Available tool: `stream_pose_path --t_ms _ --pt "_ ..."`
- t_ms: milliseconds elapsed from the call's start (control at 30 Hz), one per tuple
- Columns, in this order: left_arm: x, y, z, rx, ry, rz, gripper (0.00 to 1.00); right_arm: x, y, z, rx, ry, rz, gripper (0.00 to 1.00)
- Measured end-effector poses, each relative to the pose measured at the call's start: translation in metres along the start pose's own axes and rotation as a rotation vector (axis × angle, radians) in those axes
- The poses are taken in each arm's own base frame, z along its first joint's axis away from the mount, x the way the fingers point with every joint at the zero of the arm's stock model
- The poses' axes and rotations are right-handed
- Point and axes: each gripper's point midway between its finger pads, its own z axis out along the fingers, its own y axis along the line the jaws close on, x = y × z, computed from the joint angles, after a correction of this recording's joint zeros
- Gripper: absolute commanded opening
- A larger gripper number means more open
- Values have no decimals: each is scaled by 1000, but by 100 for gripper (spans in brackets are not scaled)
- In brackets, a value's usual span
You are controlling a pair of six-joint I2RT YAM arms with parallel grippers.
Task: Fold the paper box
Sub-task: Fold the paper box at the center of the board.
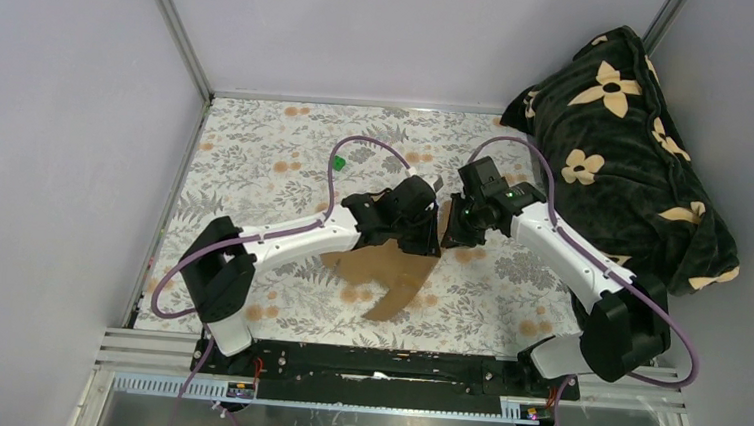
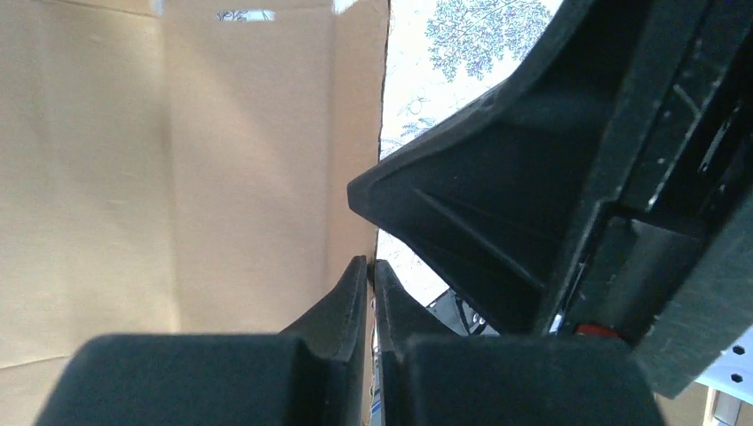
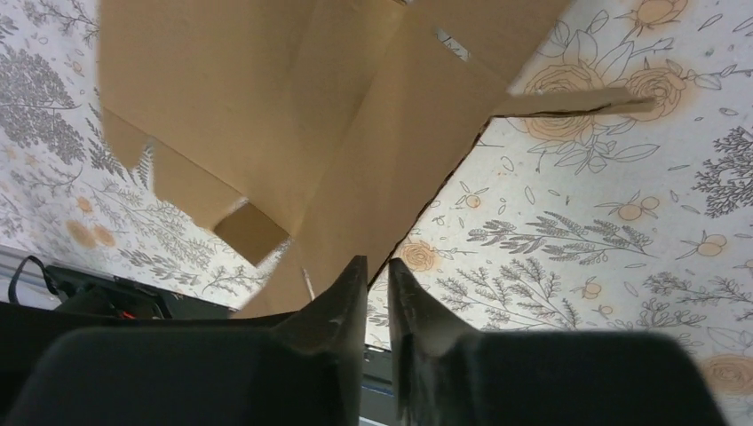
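Built of white shells over black joints on the left arm [image 1: 291,237] and right arm [image 1: 561,248]. Strung with purple cable [image 1: 363,139], lit by a green lamp [image 1: 508,194] at the right wrist. Tipped with black wedge-shaped fingers [image 2: 351,306] on the left tool [image 2: 371,266] and right tool [image 3: 377,266].

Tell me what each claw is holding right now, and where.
Left claw is shut on the paper box, pinching its side edge. Right claw straddles the same edge; whether it grips is unclear.
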Motion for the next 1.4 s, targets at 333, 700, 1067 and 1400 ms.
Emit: stream_pose_path --t_ms 333,700,1067,1400 --pt "-19 6 -32 26 -73 -34 23 -10 -10 2 81 12 -106 0" --pt "-128 72 -96 45 -275 -113 30 -15 -10 -7 54 17 -308 0" --pt "-150 52 -9 256 -48 -50 31 -6 2 -10 10 26 -435 0" --pt "-174 47 29 326 -21 -32 31 -4 2 -9 4 32 -484 0"
